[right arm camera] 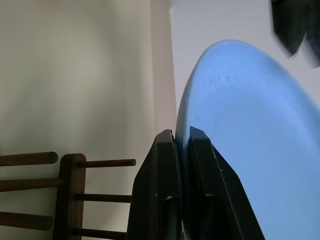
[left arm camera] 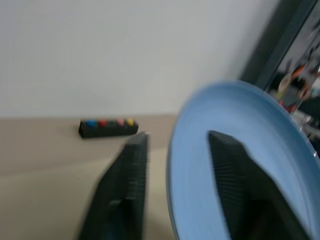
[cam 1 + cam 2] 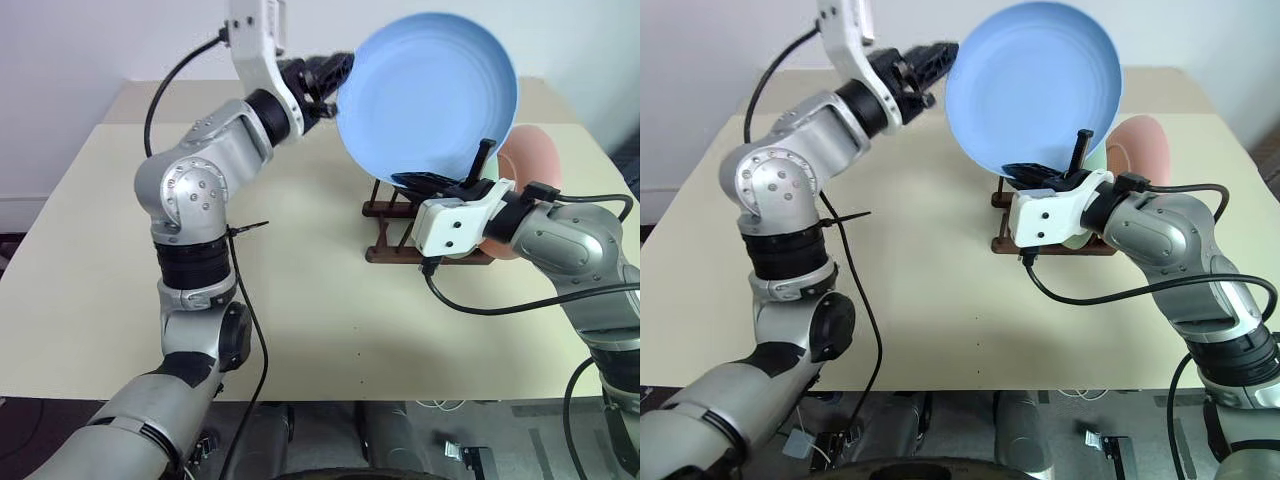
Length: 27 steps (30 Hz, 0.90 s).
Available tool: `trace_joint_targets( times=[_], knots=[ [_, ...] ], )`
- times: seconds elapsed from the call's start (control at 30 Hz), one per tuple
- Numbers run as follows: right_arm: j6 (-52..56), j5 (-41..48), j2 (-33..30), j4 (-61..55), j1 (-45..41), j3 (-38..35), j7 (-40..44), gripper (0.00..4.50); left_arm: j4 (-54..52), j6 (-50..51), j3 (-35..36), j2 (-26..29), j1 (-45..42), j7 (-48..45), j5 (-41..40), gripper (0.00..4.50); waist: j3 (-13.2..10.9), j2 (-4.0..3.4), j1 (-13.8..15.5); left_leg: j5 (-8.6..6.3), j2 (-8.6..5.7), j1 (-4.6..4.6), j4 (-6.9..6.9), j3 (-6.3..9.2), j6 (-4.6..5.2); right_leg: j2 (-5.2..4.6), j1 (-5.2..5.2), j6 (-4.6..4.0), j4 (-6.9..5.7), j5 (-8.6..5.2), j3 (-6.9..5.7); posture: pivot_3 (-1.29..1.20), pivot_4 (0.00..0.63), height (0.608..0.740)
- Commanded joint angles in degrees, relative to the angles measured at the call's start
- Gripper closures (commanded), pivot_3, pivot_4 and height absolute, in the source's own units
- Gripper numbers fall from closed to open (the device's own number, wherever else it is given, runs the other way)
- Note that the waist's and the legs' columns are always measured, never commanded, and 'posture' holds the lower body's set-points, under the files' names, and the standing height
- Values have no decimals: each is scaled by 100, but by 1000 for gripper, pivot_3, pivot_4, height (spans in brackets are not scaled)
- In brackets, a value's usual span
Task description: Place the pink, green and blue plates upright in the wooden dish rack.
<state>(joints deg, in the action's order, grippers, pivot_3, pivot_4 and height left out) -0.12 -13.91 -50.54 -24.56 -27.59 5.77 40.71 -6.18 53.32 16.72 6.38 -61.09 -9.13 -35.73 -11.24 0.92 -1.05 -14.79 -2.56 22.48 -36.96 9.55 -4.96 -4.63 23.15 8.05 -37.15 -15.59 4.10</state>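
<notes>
The blue plate [image 3: 430,95] stands on edge in the air just above the wooden dish rack [image 3: 385,235]. My right gripper [image 1: 182,137] is shut on its lower rim, one finger on each face. At the plate's upper left edge my left gripper [image 2: 175,165] is open, its fingers [image 2: 127,180] standing just clear of the rim. The pink plate [image 3: 530,160] stands upright in the rack behind my right hand. A sliver of the green plate [image 3: 1097,158] shows between the pink and the blue one.
The rack sits right of centre on the beige table [image 3: 300,300]. A small black box with coloured buttons [image 2: 108,127] lies far back on the table by the wall. A black cable [image 3: 250,300] hangs from my left arm.
</notes>
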Motion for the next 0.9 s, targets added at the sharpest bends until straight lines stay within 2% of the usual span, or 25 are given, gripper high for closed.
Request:
trace_joint_targets(
  times=[0.03,0.07,0.1,0.2,0.3,0.4,0.47,0.67,0.77,0.9],
  knots=[
    [-150,6,22,-114,-192,-250,-47,4500,155,-685,445,289,-108,0,-12,612,0,0,7,0,0,0,-1,0,0,0,0,0,0,0,0,0,150,740],
    [-184,9,25,-91,-215,-258,-56,4500,300,-877,585,400,-102,24,15,96,0,0,9,0,0,0,-2,0,0,0,-1,0,0,0,0,0,150,740],
    [-234,11,26,-73,-246,-264,-65,4500,437,-1096,700,526,-71,26,69,41,0,0,8,0,0,0,-2,1,0,0,-1,0,-1,0,0,0,150,740],
    [-413,40,59,2,-398,-284,-111,4500,758,-1662,625,1010,247,-219,437,41,1,-1,-6,0,0,0,0,0,0,0,0,0,1,0,0,0,150,740],
    [-619,198,198,106,-718,-370,-200,4500,978,-2442,-15,1623,1133,-921,1157,41,3,-5,-18,1,0,-2,3,-1,-1,0,0,0,0,0,1,0,150,740],
    [-228,836,619,50,-1102,-564,-247,4500,755,-3144,-656,1823,2137,-1789,1447,41,3,-5,-6,0,0,-4,8,-2,0,0,1,-2,1,1,3,0,150,740],
    [64,1136,833,-12,-1244,-661,-238,4500,659,-3362,-861,1862,2450,-2070,1509,41,-2,2,49,0,0,0,7,1,1,-2,1,-2,0,1,3,0,150,740],
    [2284,3424,1890,-534,-1667,-1214,-584,4500,269,-3275,-1650,1785,3276,-2710,1572,41,1,3,22,0,4,3,3,11,1,0,0,-8,-1,4,-4,0,150,740],
    [3334,4615,2370,-759,-1788,-1561,-1131,4500,123,-3391,-1972,1804,3501,-2974,1677,41,2,-1,5,0,7,1,11,11,1,3,4,-11,-3,4,-4,0,150,740],
    [4114,5778,2760,-893,-1764,-1963,-1820,4500,112,-3560,-2326,1823,3688,-3181,1936,41,2,-2,5,0,8,0,14,8,2,4,9,-12,-5,4,-2,0,150,740]
  ],
)
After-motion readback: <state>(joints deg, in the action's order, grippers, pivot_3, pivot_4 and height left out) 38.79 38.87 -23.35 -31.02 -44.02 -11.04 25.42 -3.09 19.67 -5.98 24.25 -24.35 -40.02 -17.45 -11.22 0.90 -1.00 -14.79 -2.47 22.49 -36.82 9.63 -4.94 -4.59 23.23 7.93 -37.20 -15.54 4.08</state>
